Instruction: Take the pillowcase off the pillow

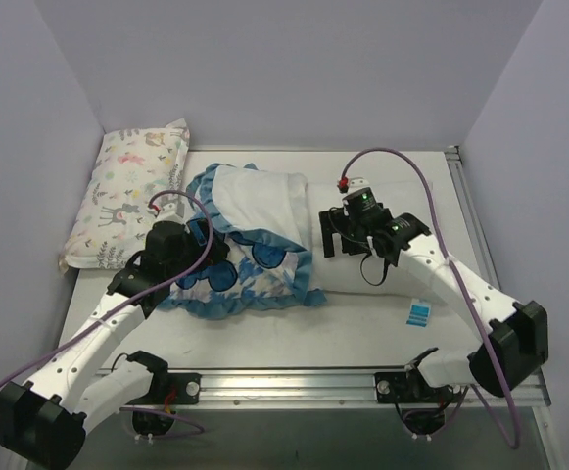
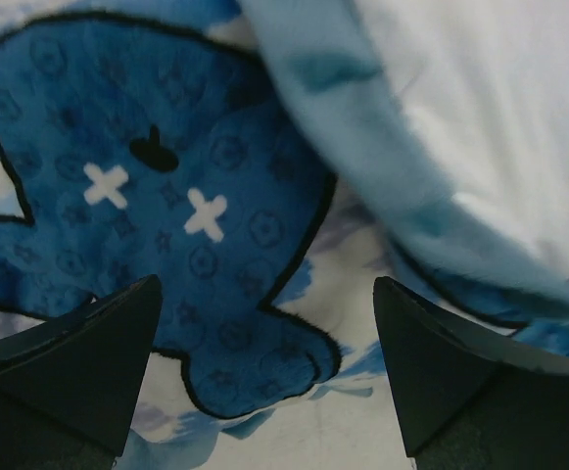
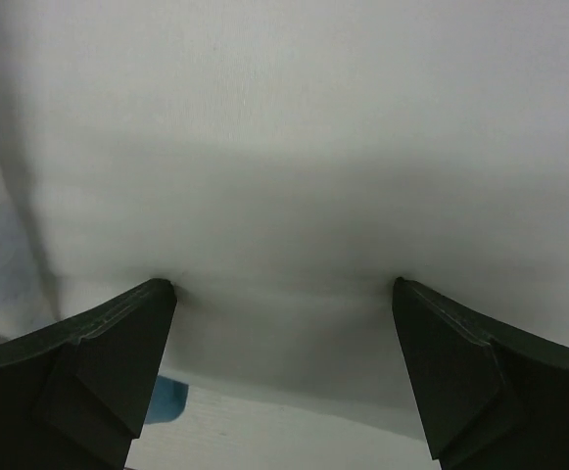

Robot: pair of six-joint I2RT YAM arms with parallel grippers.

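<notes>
Hovering with fingers apart, the left gripper point(image 2: 264, 294) frames the pillowcase point(image 2: 166, 196) mid-frame; the right gripper point(image 3: 284, 289), also spread, faces the pillow point(image 3: 284, 147) above.

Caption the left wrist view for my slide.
Left gripper, jaws open, above the dark blue bear on the pillowcase, blue trim folded alongside.

A fixed camera looks down from above and behind both arm bases, taking in the whole counter point(image 1: 362, 323). The left wrist camera hangs very close over the pillowcase point(image 2: 362, 157), its frame filled by the blue bear shape point(image 2: 166, 245) — the same patch seen mid-counter from above. The right wrist camera faces the white pillow point(image 3: 284, 147) at close range, also visible overhead.
</notes>
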